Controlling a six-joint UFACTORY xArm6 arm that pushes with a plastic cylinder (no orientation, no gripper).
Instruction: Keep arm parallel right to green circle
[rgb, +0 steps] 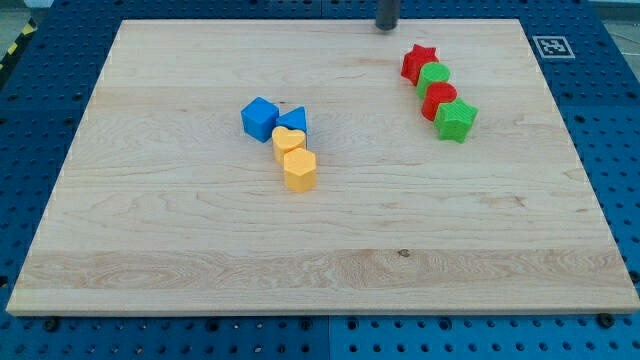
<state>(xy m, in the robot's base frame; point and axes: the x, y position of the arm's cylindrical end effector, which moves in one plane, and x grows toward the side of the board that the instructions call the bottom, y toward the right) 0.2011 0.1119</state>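
The green circle (434, 76) lies in a diagonal row of blocks at the view's upper right, between a red star (419, 61) above it and a red circle (439, 99) below it. A green star (456, 120) ends the row. My tip (386, 27) stands at the board's top edge, up and to the left of the red star and apart from it. It is up-left of the green circle, with the red star partly between them.
Near the board's middle left sits a second cluster: a blue cube (259, 118), a blue triangle (294, 121), a yellow heart (288, 140) and a yellow hexagon (299, 169). A marker tag (549, 46) sits off the board's top right corner.
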